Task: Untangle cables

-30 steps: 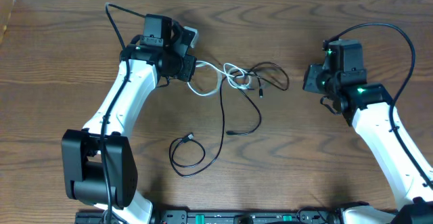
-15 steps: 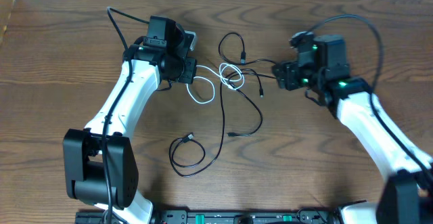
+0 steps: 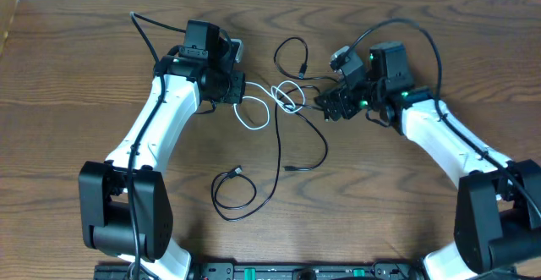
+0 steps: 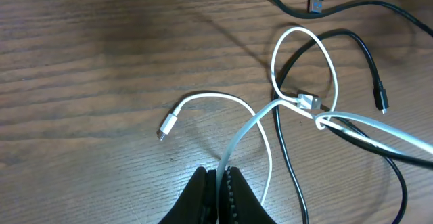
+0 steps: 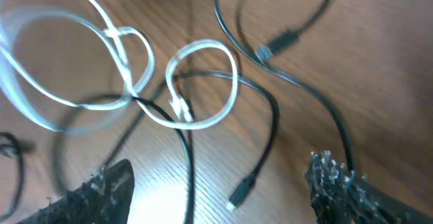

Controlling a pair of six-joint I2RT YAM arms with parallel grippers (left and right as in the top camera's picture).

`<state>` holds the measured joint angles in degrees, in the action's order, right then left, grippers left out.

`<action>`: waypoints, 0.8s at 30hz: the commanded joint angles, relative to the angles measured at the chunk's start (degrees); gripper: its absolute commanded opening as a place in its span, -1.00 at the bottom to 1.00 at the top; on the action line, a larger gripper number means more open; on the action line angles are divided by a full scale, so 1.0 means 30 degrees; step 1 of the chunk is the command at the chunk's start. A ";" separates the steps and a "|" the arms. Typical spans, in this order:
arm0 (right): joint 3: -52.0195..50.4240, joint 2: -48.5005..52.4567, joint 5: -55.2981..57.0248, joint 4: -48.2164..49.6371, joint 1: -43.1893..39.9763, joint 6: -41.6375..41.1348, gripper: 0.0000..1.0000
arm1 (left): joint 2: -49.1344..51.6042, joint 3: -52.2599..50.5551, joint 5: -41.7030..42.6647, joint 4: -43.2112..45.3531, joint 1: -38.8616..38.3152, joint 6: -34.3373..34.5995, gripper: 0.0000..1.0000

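overhead, the three cords lie in the middle of the table, knotted together between the two arms. the left gripper has its fingers pressed together on the white cable, pinching it a little way from its free plug. from the left wrist view, the cord runs out of the pinch to a small white loop where the black cords cross through it. that hold looks like an anchor, so the white one is pinned while the others get drawn away from it.

the right gripper hangs over the tangle on the other side, fingers spread wide with nothing between them. it sits well above the table, to the right of the white loop and over a black plug end, placed, i'd say, to pick out a black strand.

the long black cable trails from the knot toward the near edge and curls into a loose loop there, mostly free of the rest. the second black cable arcs up behind the knot. the untangling looks barely begun, since all three cross at that one spot.
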<state>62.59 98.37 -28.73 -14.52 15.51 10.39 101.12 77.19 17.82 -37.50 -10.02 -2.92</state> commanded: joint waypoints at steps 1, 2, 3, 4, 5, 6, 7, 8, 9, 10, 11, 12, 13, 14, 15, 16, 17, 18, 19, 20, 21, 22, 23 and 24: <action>0.1683 -0.1610 -0.1559 -0.1137 0.0277 0.1275 0.56 | -0.0080 0.0219 -0.0109 -0.0073 -0.0029 0.0168 -0.85; 0.1800 -0.1770 -0.1559 -0.1530 0.0444 0.1683 0.56 | -0.0080 0.0219 -0.0109 -0.0073 -0.0029 0.0168 -0.85; 0.1792 -0.1792 -0.1377 -0.1705 0.0590 0.1843 0.56 | -0.0080 0.0219 -0.0109 -0.0080 -0.0029 0.0168 -0.85; 0.1778 -0.1785 -0.1151 -0.1894 0.0685 0.2018 0.56 | -0.0080 0.0219 -0.0109 -0.0080 -0.0029 0.0160 -0.85; 0.1719 -0.1610 -0.0437 -0.2171 0.0867 0.2142 0.52 | -0.0080 0.0219 -0.0109 -0.0080 -0.0029 0.0168 -0.85; 0.1719 -0.1494 -0.0036 -0.2331 0.0947 0.2157 0.50 | -0.0080 0.0219 -0.0109 -0.0080 -0.0029 0.0168 -0.85; 0.1719 -0.1173 0.0277 -0.2426 0.1064 0.2419 0.49 | -0.0080 0.0219 -0.0109 -0.0080 -0.0029 0.0168 -0.85; 0.1719 -0.0809 0.0393 -0.2404 0.1144 0.2630 0.47 | -0.0080 0.0219 -0.0109 -0.0080 -0.0029 0.0168 -0.85; 0.1719 -0.0554 0.0401 -0.2353 0.1195 0.2637 0.47 | -0.0080 0.0219 -0.0109 -0.0080 -0.0029 0.0160 -0.85; 0.1719 -0.0087 0.0393 -0.2317 0.1246 0.2630 0.44 | -0.0080 0.0219 -0.0109 -0.0080 -0.0029 0.0160 -0.85; 0.1719 0.0219 0.0386 -0.2339 0.1268 0.2630 0.43 | -0.0080 0.0219 -0.0109 -0.0080 -0.0029 0.0160 -0.85; 0.1719 0.0619 0.0386 -0.2375 0.1304 0.2630 0.41 | -0.0080 0.0219 -0.0109 -0.0073 -0.0029 0.0160 -0.85; 0.1719 0.0882 0.0386 -0.2419 0.1348 0.2630 0.38 | -0.0080 0.0219 -0.0109 -0.0066 -0.0029 0.0160 -0.85; 0.1719 0.1137 0.0379 -0.2470 0.1377 0.2623 0.35 | -0.0080 0.0219 -0.0109 -0.0066 -0.0029 0.0160 -0.85; 0.1719 0.1326 0.0379 -0.2535 0.1406 0.2630 0.31 | -0.0080 0.0219 -0.0109 -0.0066 -0.0029 0.0160 -0.85; 0.1719 0.1443 0.0386 -0.2535 0.1443 0.2623 0.26 | -0.0080 0.0219 -0.0109 -0.0066 -0.0029 0.0160 -0.85; 0.1719 0.1515 0.0386 -0.2499 0.1472 0.2499 0.18 | -0.0080 0.0219 -0.0109 -0.0066 -0.0029 0.0160 -0.85; 0.1719 0.1515 0.0437 -0.2426 0.1472 0.2404 0.10 | -0.0080 0.0219 -0.0109 -0.0066 -0.0029 0.0168 -0.85; 0.1792 0.1399 0.0481 -0.2229 0.1472 0.2069 -0.17 | -0.0080 0.0219 -0.0109 -0.0066 -0.0029 0.0160 -0.85; 0.1880 0.1319 0.0503 -0.2084 0.1443 0.1698 -0.37 | -0.0080 0.0219 -0.0109 -0.0066 -0.0029 0.0160 -0.85; 0.2200 0.1035 0.0634 -0.1931 0.1311 0.0765 -0.72 | -0.0080 0.0219 -0.0109 -0.0066 -0.0022 0.0160 -0.81; 0.2455 0.0831 0.0729 -0.1953 0.1202 0.0299 -0.90 | -0.0080 0.0219 -0.0109 -0.0066 -0.0029 0.0160 -0.72; 0.2856 0.0488 0.0852 -0.2011 0.1049 -0.0437 -0.97 | -0.0080 0.0219 -0.0109 -0.0066 -0.0029 0.0160 -0.67; 0.3162 0.0168 0.0903 -0.2033 0.0933 -0.0947 -0.98 | -0.0080 0.0219 -0.0109 -0.0066 -0.0029 0.0160 -0.53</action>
<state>68.23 102.76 -26.79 -20.95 19.22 13.58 101.12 77.19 17.82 -37.50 -10.02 -2.57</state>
